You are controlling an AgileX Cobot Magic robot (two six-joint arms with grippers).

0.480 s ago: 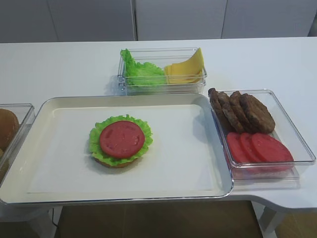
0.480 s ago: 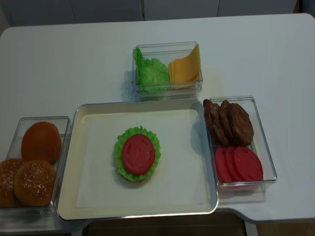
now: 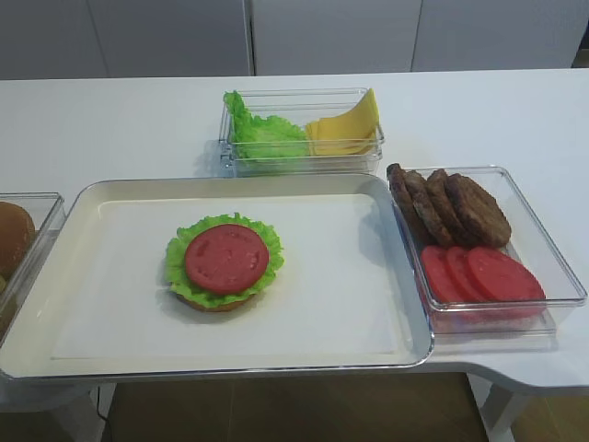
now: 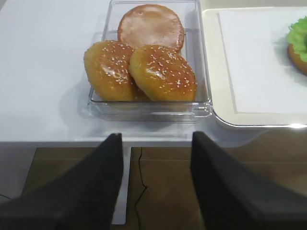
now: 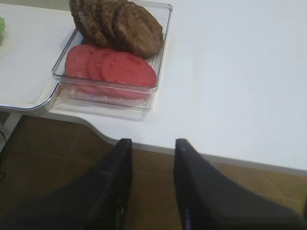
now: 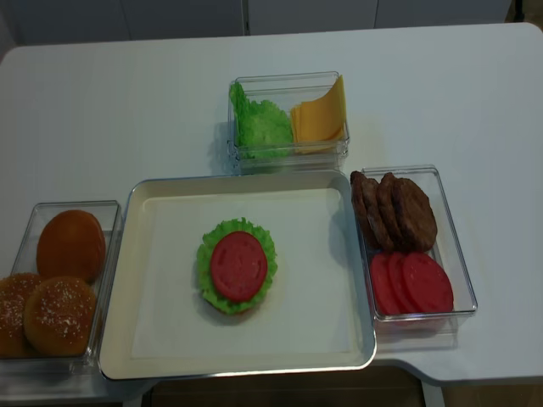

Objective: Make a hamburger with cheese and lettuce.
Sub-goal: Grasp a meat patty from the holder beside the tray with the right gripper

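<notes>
The hamburger (image 3: 224, 261) sits on the white tray (image 3: 350, 304): tan bun base, frilly lettuce rim, red tomato slice on top; it also shows in the realsense view (image 6: 237, 266). The cheese (image 3: 345, 127) (image 6: 318, 116) and loose lettuce (image 3: 262, 131) (image 6: 261, 123) stand in a clear box behind the tray. My right gripper (image 5: 152, 143) is open and empty, off the table's front edge, short of the patty box. My left gripper (image 4: 156, 139) is open and empty, off the front edge before the bun box. Neither gripper shows in the high views.
A clear box at the right holds brown patties (image 3: 451, 204) (image 5: 120, 21) and tomato slices (image 3: 483, 274) (image 5: 110, 67). A clear box at the left holds sesame buns (image 4: 141, 72) (image 6: 51, 309) and a plain bun (image 6: 71, 244). The table's front edge (image 5: 201, 155) lies just ahead of both grippers.
</notes>
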